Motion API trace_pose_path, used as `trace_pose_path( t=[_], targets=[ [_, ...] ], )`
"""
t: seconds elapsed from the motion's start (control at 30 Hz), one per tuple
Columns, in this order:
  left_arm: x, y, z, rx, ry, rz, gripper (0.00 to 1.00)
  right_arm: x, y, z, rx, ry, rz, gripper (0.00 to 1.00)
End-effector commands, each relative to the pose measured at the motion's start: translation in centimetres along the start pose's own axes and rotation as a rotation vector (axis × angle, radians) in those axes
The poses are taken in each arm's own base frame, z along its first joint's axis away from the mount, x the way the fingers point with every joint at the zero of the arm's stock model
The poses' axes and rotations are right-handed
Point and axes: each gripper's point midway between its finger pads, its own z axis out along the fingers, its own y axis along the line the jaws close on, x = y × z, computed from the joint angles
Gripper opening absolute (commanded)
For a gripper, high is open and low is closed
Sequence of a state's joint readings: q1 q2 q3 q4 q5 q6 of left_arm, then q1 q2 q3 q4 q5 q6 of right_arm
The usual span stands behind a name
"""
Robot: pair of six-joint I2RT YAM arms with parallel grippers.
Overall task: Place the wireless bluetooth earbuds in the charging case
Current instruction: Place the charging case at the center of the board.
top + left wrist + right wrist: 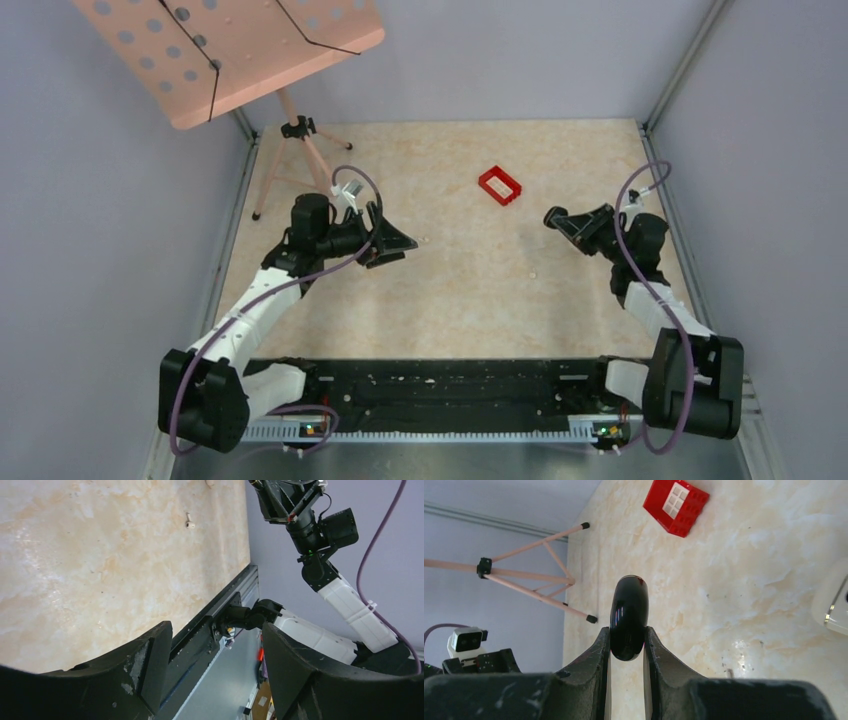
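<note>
Right gripper (627,636) clamped on a black object (629,605)
The glossy black object sits edge-on between the right fingers, most of it jutting past their tips, over the right side of the table (470,290); the red tray (500,185) lies farther off, to its left. The left gripper (395,243) is spread wide, holding nothing, and what looks like a pale earbud (189,522) lies on the table apart from both

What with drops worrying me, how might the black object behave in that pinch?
The black object looks glossy and rounded, so it may slip from the right gripper. It seems rigid, unlikely to flex. Released edge-on, it would probably tip.
</note>
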State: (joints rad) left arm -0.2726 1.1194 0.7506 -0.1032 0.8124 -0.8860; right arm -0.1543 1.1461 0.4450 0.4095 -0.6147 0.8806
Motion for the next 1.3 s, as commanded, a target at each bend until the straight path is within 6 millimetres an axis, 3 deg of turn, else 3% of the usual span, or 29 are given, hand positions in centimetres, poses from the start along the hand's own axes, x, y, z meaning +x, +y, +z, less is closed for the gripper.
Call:
trace_pose_path(
  t=[0.0,0.27,0.73,0.93,1.07,1.27],
  targets=[
    [-0.2,1.7,0.0,-0.075,-0.029,0.007,0.71,-1.9,-1.3,-0.3,0.010,-0.035,-0.008,0.00],
    [0.1,3.2,0.0,-0.139,-0.044,0.002,0.72,-6.0,-5.1,0.2,0.117,-0.137,0.016,0.00],
    [-0.4,3.9,0.1,-0.212,-0.073,0.002,0.70,-9.4,-10.8,2.4,0.287,-0.171,0.019,0.00],
    [-0.2,4.3,0.5,-0.232,-0.022,-0.022,0.64,-9.9,-12.6,3.3,0.342,-0.140,0.007,0.00],
    [0.9,3.6,0.8,-0.164,0.053,0.001,0.67,-9.2,-13.8,3.6,0.359,-0.114,0.015,0.00],
    [1.0,3.4,0.9,-0.148,0.060,0.007,0.70,-8.3,-15.2,3.5,0.394,-0.095,0.022,0.00]
  ],
)
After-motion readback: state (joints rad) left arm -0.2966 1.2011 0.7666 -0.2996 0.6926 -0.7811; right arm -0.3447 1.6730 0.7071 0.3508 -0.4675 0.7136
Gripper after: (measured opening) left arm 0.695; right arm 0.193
